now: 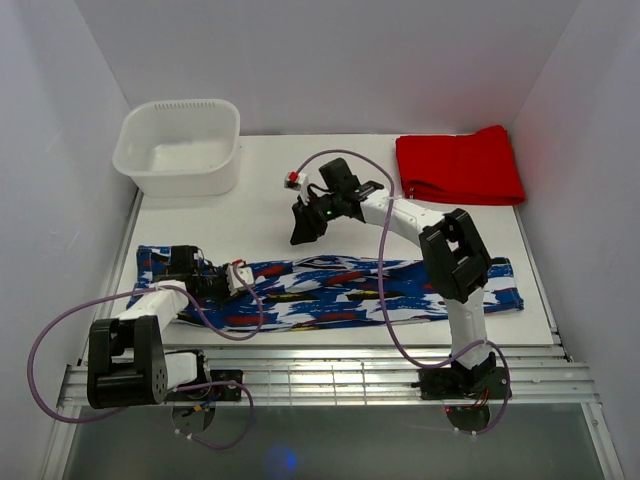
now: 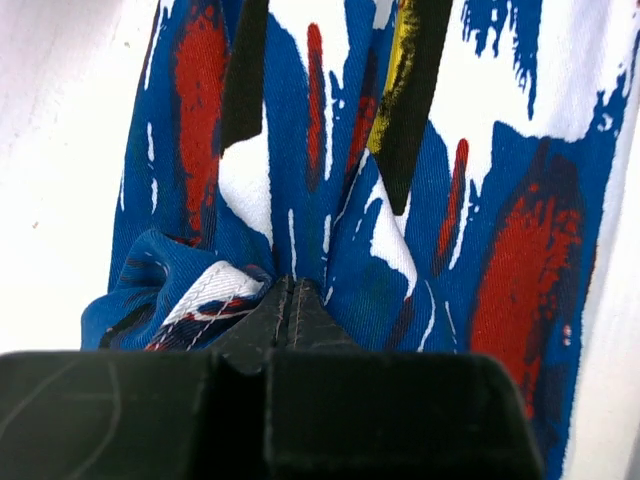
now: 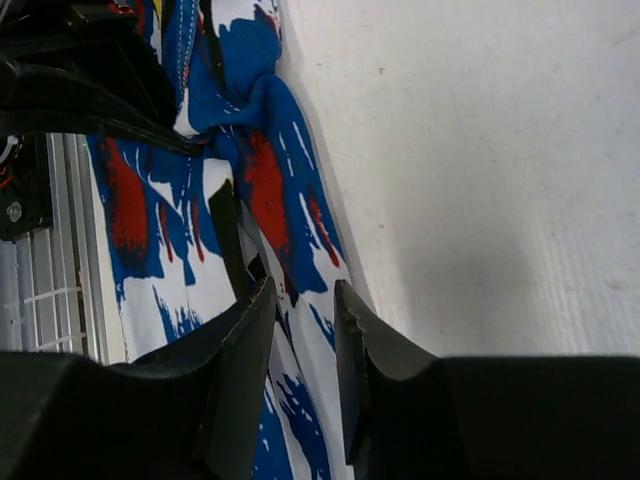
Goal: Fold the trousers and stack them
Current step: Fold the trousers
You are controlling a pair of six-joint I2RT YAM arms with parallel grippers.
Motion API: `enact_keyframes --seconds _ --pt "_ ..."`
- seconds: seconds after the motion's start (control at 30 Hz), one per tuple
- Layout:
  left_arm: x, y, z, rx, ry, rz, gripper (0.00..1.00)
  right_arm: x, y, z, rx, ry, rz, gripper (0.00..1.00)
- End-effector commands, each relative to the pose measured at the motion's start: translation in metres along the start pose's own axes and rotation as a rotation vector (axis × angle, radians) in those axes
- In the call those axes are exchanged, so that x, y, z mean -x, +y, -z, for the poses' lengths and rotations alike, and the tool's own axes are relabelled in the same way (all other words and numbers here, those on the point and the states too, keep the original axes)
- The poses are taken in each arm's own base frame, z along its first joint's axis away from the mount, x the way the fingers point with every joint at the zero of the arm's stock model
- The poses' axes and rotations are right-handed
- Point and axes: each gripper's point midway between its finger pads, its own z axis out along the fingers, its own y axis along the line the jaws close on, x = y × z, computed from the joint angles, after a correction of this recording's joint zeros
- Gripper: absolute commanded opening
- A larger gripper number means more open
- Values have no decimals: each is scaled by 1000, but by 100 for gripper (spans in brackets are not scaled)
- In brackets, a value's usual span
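Observation:
The trousers (image 1: pixel 340 292), printed blue, white and red with black and yellow streaks, lie as a long strip along the table's near edge. My left gripper (image 1: pixel 200 272) is at their left end. In the left wrist view it (image 2: pixel 285 292) is shut on a bunched fold of the trousers (image 2: pixel 330 200). My right gripper (image 1: pixel 301 234) hovers near the strip's far edge, left of the middle. In the right wrist view its jaws (image 3: pixel 302 298) stand open and empty above the trousers (image 3: pixel 270 190), close to where the cloth meets the bare table.
A plain red folded garment (image 1: pixel 459 166) lies at the back right. A white basin (image 1: pixel 180 146) stands at the back left. White walls close in both sides and the back. A metal rail (image 1: pixel 330 378) runs along the near edge.

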Motion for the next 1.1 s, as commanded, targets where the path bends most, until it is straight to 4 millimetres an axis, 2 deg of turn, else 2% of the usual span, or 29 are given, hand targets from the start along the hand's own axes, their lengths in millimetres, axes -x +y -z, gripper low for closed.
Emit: enact_keyframes --seconds 0.0,0.1,0.2,0.23,0.33,0.4,0.43,0.47,0.5,0.6,0.67,0.7,0.73,0.77,0.8,0.83,0.9,0.93,1.0,1.07 --pt "-24 -9 -1 20 80 -52 0 19 15 -22 14 -27 62 37" --pt "-26 -13 -4 9 74 -34 0 15 22 -40 16 -5 77 40" --pt "-24 -12 -4 10 64 -27 0 -4 20 -58 -6 64 97 46" --pt "-24 -13 -4 11 64 -28 1 -18 17 -62 -19 108 94 48" --pt "-23 -13 -4 8 61 -33 1 -39 8 -67 -99 168 136 48" --pt "-23 -14 -4 0 64 -35 1 -44 4 -67 -153 180 160 48" --pt "-24 -17 -4 -11 65 -31 1 -49 3 -67 -176 174 174 51" --pt "-24 -18 -4 -13 66 -29 2 -53 -3 -66 -223 182 187 70" --pt "-24 -18 -3 -9 66 -31 2 -57 1 -70 -232 198 208 74" --pt "-21 -17 -1 2 65 -27 7 -76 -2 -75 -266 262 242 70" --pt "-16 -14 2 17 64 13 14 -87 -8 -74 -326 270 264 71" --pt "-10 -6 5 38 58 22 31 -89 -5 -75 -347 268 284 74" --pt "-2 -1 10 60 51 34 41 -85 -2 -72 -367 247 308 78" --pt "3 4 14 81 52 47 47 -87 -5 -69 -410 244 330 88" --pt "10 9 19 110 47 104 53 -93 -2 -73 -420 222 356 91" --pt "27 21 29 157 31 87 56 -91 1 -71 -429 210 369 96" --pt "43 29 41 207 13 125 61 -98 0 -71 -461 207 377 99" --pt "55 37 49 247 -4 131 66 -98 0 -70 -469 200 378 90" --pt "74 46 65 316 -31 142 69 -105 -4 -68 -492 201 370 90" --pt "90 55 77 378 -65 228 73 -103 -9 -66 -524 187 373 90"
